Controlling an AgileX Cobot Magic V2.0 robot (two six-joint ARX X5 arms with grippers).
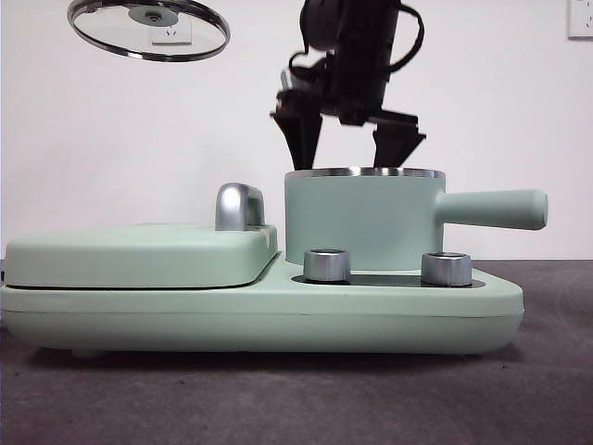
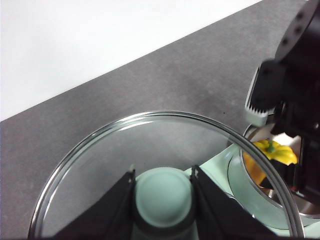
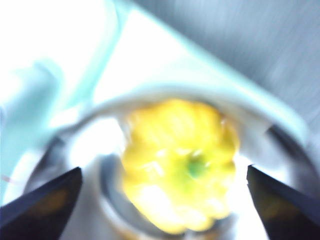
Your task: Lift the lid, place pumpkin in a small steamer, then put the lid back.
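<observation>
The small steamer (image 1: 361, 222), a mint-green pot with a steel rim and long side handle, stands on the base. The yellow pumpkin (image 3: 180, 162) lies inside it, blurred in the right wrist view; it also shows in the left wrist view (image 2: 275, 152). My right gripper (image 1: 347, 139) reaches just inside the pot's rim with jaws wide apart and empty. My left gripper (image 2: 164, 192) is shut on the mint-green knob of the glass lid (image 1: 148, 28) and holds it high at the upper left, away from the pot.
The wide mint-green base (image 1: 259, 306) carries two silver knobs (image 1: 326, 265) at its front. A flat mint-green cover with a chrome handle (image 1: 239, 206) lies left of the pot. Dark grey table (image 1: 296, 399) around it.
</observation>
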